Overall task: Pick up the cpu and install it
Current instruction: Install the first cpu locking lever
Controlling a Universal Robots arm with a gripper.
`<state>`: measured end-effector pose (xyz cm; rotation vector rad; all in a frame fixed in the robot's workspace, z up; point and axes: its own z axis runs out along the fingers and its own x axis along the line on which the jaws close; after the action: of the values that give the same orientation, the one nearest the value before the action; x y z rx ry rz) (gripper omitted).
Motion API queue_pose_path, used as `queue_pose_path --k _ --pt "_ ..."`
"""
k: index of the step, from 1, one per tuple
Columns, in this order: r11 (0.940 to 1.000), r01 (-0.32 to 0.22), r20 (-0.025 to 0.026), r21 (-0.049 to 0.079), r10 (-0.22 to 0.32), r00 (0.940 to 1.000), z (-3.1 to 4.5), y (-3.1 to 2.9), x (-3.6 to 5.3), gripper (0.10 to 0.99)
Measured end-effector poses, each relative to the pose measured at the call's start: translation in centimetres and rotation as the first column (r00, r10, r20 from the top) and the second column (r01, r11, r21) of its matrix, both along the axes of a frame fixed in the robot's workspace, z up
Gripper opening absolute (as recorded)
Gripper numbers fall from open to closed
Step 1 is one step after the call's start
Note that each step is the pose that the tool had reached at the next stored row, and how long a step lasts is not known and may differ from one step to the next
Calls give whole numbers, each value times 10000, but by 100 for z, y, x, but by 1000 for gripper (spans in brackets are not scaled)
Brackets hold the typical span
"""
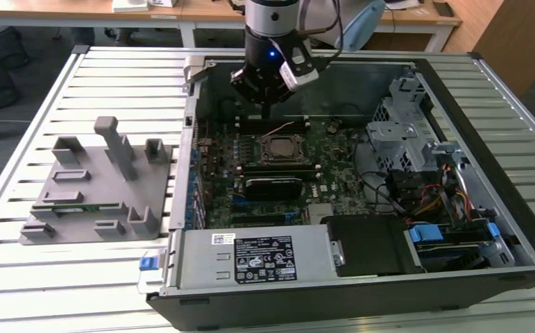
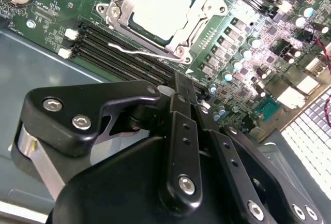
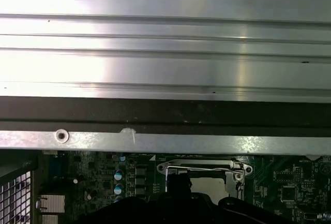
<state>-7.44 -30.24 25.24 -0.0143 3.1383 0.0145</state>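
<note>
The cpu [image 2: 158, 4], a flat square with a silvery-white top, lies inside the metal socket frame [image 2: 118, 13] on the green motherboard [image 1: 327, 149]. In the exterior view the socket [image 1: 279, 148] is at the board's middle. My gripper [image 1: 265, 114] hangs just above the board, on the far side of the socket, apart from the cpu. Its black fingers [image 2: 183, 94] stand together with nothing between them. A thin wire lever [image 2: 137, 52] lies along the socket's edge. In the first wrist view the socket frame [image 3: 204, 169] peeks out below the case's wall.
The open computer case [image 1: 489, 90] holds a drive cage [image 1: 402, 125], coloured cables [image 1: 434, 201] and a power supply [image 1: 248, 260]. A grey holder [image 1: 91, 187] with a green memory stick [image 1: 78, 207] stands on the slatted table at the exterior view's left.
</note>
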Motion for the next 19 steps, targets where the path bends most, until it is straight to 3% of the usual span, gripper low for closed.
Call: queue_pose_path --k 4,19 --pt "10000 0 29 33 0 10000 -28 -18 3 106" --pt "9994 -1 104 359 -2 9999 -107 -113 8 106"
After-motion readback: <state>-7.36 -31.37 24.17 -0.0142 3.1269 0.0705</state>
